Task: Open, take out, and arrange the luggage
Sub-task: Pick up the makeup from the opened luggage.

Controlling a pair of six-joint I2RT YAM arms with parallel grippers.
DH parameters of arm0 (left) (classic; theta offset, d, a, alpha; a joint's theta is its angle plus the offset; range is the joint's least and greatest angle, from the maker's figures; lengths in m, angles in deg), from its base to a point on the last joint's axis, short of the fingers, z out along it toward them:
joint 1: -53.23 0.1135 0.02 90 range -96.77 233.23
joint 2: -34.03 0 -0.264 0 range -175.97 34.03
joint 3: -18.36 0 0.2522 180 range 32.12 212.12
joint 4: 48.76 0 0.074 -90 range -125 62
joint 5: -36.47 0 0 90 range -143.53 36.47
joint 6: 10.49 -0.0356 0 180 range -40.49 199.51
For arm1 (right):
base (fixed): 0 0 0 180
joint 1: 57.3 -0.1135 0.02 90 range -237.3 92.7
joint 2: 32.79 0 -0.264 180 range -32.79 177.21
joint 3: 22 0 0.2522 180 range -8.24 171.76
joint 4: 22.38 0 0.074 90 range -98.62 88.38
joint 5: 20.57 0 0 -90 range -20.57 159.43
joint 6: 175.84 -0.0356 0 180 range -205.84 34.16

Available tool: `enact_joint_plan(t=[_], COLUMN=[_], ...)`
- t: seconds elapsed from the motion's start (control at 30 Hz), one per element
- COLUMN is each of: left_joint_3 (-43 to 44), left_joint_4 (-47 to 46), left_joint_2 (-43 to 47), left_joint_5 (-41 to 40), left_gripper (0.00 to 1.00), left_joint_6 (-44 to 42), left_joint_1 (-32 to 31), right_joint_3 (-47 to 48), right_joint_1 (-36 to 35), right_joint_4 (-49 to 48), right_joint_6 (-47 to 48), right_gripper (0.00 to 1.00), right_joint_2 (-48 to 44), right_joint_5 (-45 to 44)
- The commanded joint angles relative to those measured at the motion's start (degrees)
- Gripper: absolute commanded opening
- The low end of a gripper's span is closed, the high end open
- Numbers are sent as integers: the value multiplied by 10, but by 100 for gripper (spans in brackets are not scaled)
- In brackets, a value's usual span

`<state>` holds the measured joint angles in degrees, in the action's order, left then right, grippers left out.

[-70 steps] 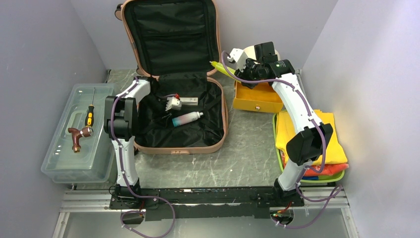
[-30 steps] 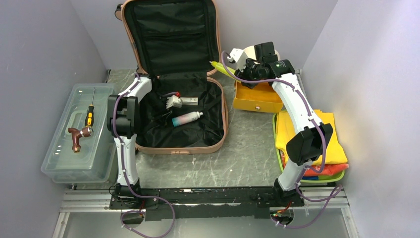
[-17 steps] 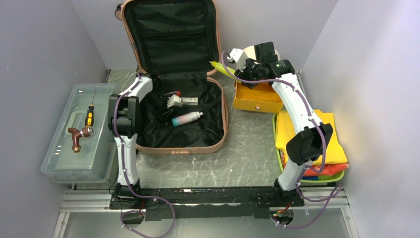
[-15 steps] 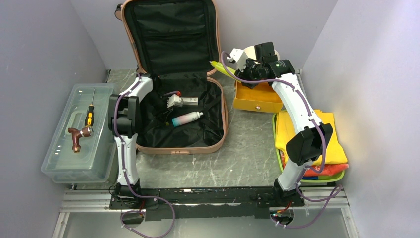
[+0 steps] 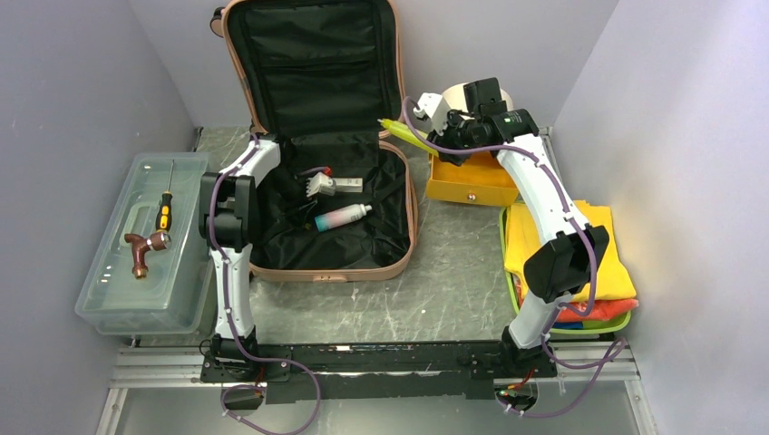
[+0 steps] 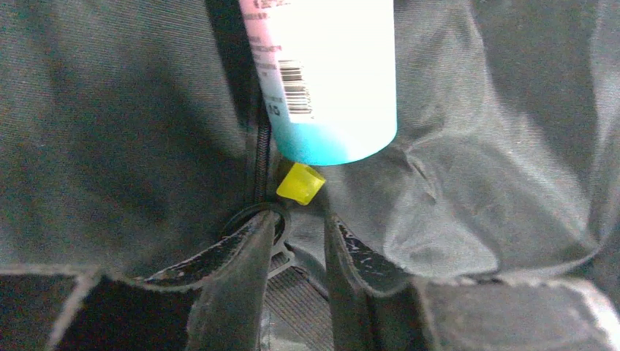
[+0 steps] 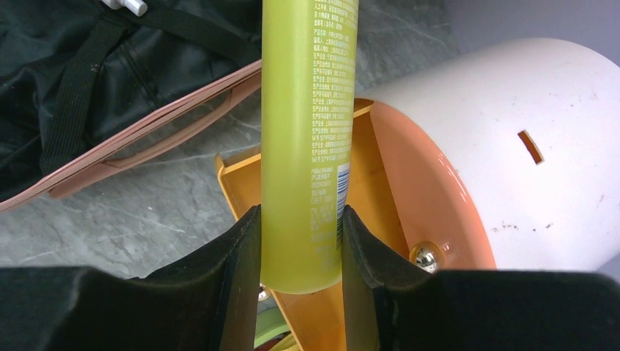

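Observation:
The salmon-pink luggage [image 5: 326, 270] lies open, its lid propped against the back wall and its black lining [image 6: 110, 110] showing. My left gripper [image 5: 295, 201] is down inside the base. In the left wrist view its jaws [image 6: 300, 219] stand narrowly apart around a dark fold and a wire loop, and whether they grip it is unclear. Just ahead lie a small yellow piece [image 6: 300, 183] and a pink-to-blue bottle [image 6: 322, 73] [image 5: 343, 217]. My right gripper [image 7: 300, 212] [image 5: 442, 127] is shut on a lime-green tube [image 7: 307, 110] [image 5: 399, 125], held above a yellow drawer box [image 5: 472, 186].
A grey block [image 5: 351, 186] lies in the luggage. A clear bin [image 5: 118, 290] on the left carries a screwdriver [image 5: 164, 210] and a brown tool [image 5: 145, 245]. A white round container [image 7: 512, 146] stands behind the drawer box. A lime-green tray [image 5: 504, 245] of folded clothes is on the right.
My right gripper has moved the green tube slightly down and to the left in the top view. The left arm has edged a little deeper into the luggage, and its jaws have narrowed.

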<state>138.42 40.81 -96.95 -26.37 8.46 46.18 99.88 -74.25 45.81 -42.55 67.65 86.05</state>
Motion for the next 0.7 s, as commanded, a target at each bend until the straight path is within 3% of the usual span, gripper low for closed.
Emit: enact_joint_plan(t=[0.0,0.17,0.67], left_joint_3=[-21,-50,-27], left_joint_4=[-41,-75,-95], left_joint_2=[16,42,31], left_joint_5=[2,20,57], left_gripper=[43,51,57], left_joint_6=[-70,-118,-155], left_joint_1=[-2,-3,-5], right_joint_3=[13,9,-1], right_joint_1=[-4,-6,-11], right_joint_4=[-12,-11,-10], right_joint_6=[8,9,9], right_gripper=[0,0,0], right_joint_2=[-20,-23,-29], right_joint_5=[16,14,10])
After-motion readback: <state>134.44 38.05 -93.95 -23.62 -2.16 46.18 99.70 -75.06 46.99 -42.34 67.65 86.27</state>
